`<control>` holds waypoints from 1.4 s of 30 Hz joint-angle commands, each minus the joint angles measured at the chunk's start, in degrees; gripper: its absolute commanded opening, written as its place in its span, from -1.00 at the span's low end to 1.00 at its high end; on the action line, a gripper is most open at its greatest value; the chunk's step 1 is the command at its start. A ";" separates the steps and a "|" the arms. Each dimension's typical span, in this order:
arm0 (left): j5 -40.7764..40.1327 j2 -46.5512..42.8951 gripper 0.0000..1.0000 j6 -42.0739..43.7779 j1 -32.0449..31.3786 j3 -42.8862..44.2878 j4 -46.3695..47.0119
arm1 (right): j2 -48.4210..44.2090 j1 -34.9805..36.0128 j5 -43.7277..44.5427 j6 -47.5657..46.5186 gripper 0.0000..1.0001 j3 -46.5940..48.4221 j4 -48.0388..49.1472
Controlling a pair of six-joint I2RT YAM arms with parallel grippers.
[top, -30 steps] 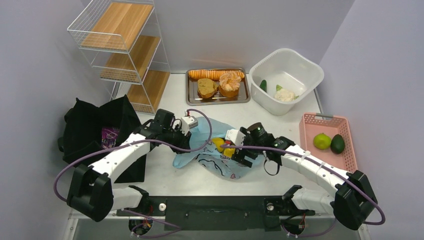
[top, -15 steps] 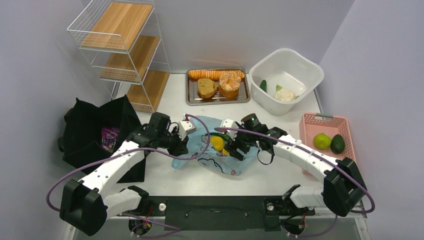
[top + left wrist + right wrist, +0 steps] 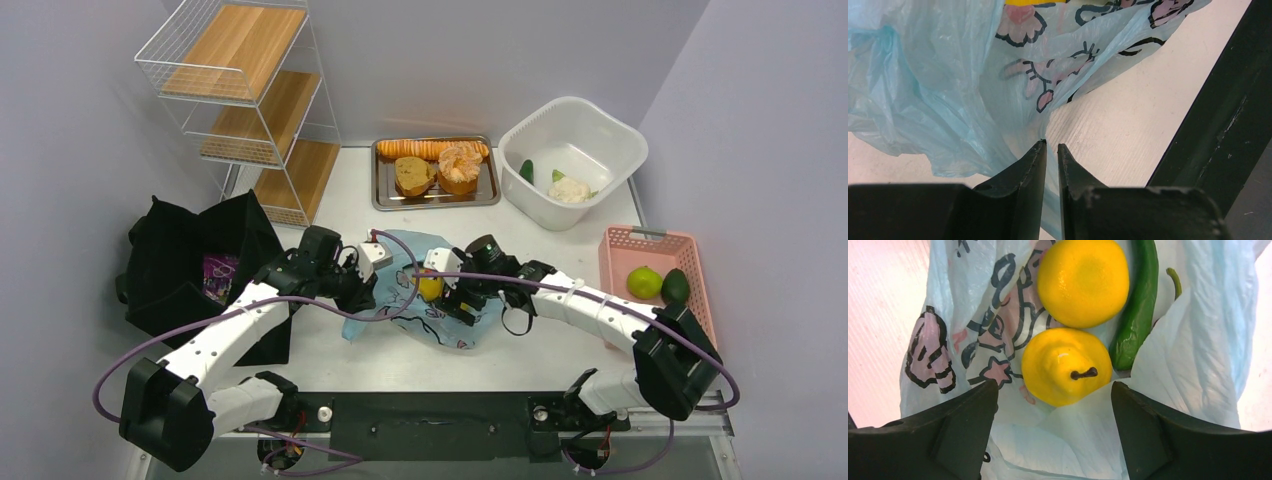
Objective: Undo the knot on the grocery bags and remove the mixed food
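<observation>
The pale blue plastic bag lies open on the table, and no knot shows. My left gripper is shut on the bag's left edge; in the left wrist view the blue film runs between its closed fingers. My right gripper is open over the bag's mouth. In the right wrist view its fingers straddle a yellow pear, with a lemon and a green pepper beyond. The black tote at left holds a purple packet.
A steel tray at the back holds the sliced loaf, heart bread and swirled pastry. A white tub holds cauliflower. A pink basket at right holds a lime-coloured fruit and an avocado. A wire shelf stands back left.
My right gripper has moved left over the bag's mouth to the pear and lemon. My left gripper has shifted slightly left and still holds the bag's edge.
</observation>
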 commanded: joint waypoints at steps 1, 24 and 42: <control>0.45 -0.35 -0.74 0.73 -0.24 0.02 2.26 | 1.39 1.56 0.85 -0.09 0.52 2.13 5.31; -1.57 -0.24 -0.75 0.01 -0.24 -0.65 3.28 | -2.88 0.80 -1.65 7.49 -1.00 10.91 4.77; 6.86 -2.82 -0.72 -10.25 6.87 -2.39 13.93 | -13.00 -19.08 -20.93 30.74 -1.00 25.58 -8.59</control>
